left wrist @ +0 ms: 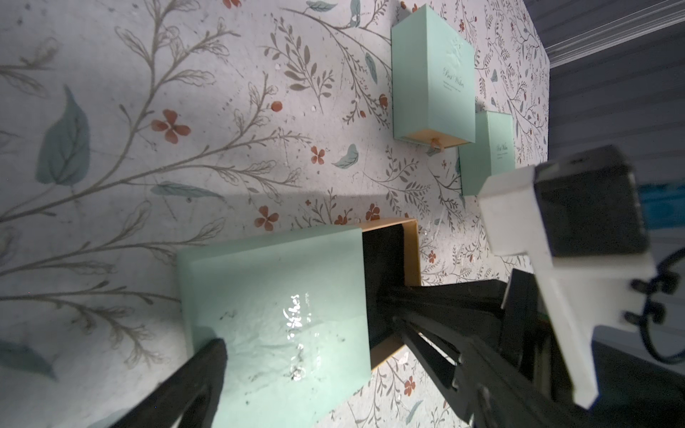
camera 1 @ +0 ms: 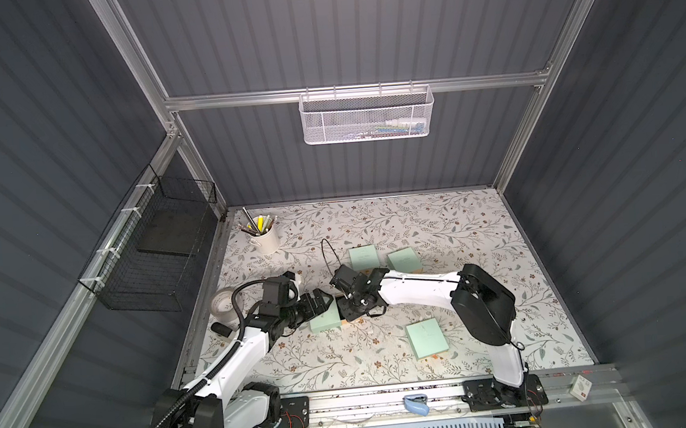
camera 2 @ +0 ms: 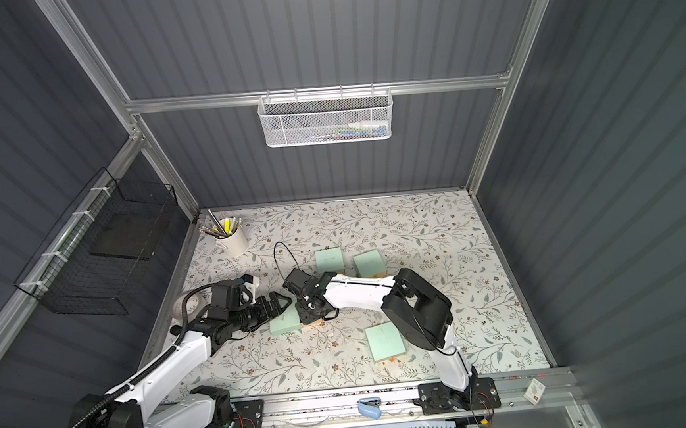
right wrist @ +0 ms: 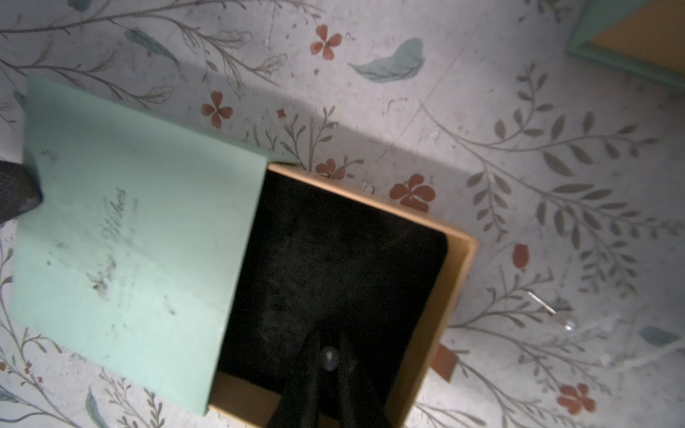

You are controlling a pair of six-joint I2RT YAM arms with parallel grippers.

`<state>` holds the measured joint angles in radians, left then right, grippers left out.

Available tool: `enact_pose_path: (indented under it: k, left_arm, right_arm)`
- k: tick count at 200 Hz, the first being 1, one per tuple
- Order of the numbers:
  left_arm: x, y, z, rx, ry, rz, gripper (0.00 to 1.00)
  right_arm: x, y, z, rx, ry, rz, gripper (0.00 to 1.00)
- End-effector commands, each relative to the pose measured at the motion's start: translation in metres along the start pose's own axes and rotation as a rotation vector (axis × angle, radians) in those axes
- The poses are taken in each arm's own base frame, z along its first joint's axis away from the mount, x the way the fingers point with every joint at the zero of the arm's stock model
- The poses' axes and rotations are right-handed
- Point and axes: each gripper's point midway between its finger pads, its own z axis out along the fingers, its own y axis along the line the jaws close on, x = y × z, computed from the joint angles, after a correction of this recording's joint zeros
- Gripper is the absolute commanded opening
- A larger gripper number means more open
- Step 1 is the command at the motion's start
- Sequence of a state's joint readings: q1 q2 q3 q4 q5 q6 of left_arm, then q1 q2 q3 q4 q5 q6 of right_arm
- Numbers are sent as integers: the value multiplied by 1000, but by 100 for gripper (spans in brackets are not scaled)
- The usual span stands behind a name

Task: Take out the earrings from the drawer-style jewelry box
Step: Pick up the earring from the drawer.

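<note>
Where the tan drawer stands pulled out of its mint sleeve, we note the right gripper down on the black lining. It is pinched close on a small pearl-like stud earring, which sits right between the tips. Another earring lies out on the floral table, beyond the drawer's front. Left gripper spread wide, holding nothing, one finger against the sleeve's closed end.

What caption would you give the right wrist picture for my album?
Right gripper pinches a pearly earring over the black-lined drawer slid from its mint jewelry box.
</note>
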<state>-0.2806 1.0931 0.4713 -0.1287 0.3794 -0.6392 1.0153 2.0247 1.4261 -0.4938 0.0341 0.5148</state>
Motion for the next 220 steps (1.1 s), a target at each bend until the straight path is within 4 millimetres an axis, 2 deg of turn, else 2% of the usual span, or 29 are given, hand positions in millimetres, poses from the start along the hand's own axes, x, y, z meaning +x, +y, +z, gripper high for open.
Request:
enact_pose_path:
  k: [1,164,220]
  left_arm:
    - [28,29,6,-88,88,-65,100]
    - [32,34,8,-103,94,-65,100]
    - [31,32,6,-99,90,-61,100]
  right_arm:
    - [2,-4,2,17,-2,-4,12]
    - [-8,0,-29,-11,-67,11,12]
    - [-14,-3,-51,-39,-119,35,12]
